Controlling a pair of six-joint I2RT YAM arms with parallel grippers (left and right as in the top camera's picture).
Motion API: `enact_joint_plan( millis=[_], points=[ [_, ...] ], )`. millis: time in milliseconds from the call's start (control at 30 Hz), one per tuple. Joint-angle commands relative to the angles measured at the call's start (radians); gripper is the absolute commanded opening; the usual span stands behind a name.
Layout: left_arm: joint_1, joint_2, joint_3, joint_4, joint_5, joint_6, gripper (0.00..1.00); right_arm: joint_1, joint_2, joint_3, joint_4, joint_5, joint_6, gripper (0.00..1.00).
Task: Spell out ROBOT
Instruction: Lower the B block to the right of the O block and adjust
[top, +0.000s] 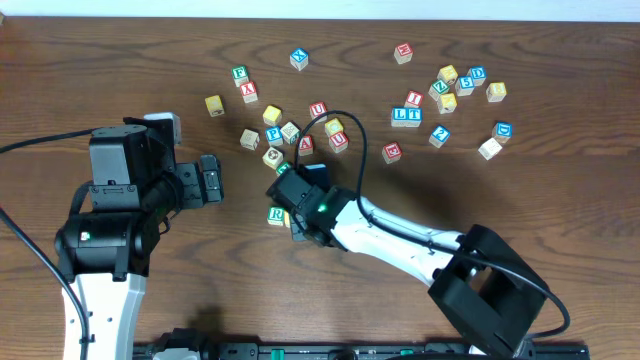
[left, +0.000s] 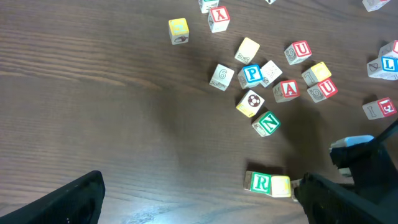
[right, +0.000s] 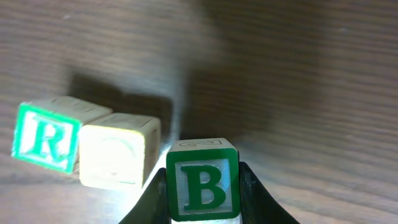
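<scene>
We see loose cubes scattered over the upper half of the overhead frame, the N cube (left: 267, 123) lowest, apart from the row. At lower left the R cube (right: 46, 138) touches a yellow cube (right: 118, 150). Just right of them, the right pincer (right: 204, 200) pinches the B cube (right: 202, 180). The left pincer (top: 212, 180) stands spread wide.

Dk brown wood-grain table (top: 100, 60); soft glare.
</scene>
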Motion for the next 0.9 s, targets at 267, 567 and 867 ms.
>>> enact_joint_plan(
  millis=[267,567,867],
  points=[
    [0.005,0.001,0.021,-0.002,0.013,0.006,0.99,0.009,0.002,-0.006,0.003,0.039,0.030,0.04],
    [0.005,0.001,0.021,-0.002,0.013,0.006,0.99,0.009,0.002,-0.007,0.017,0.069,0.030,0.05],
    [0.005,0.001,0.021,-0.002,0.013,0.006,0.99,0.013,0.002,-0.007,0.026,0.071,0.030,0.05]
  ],
)
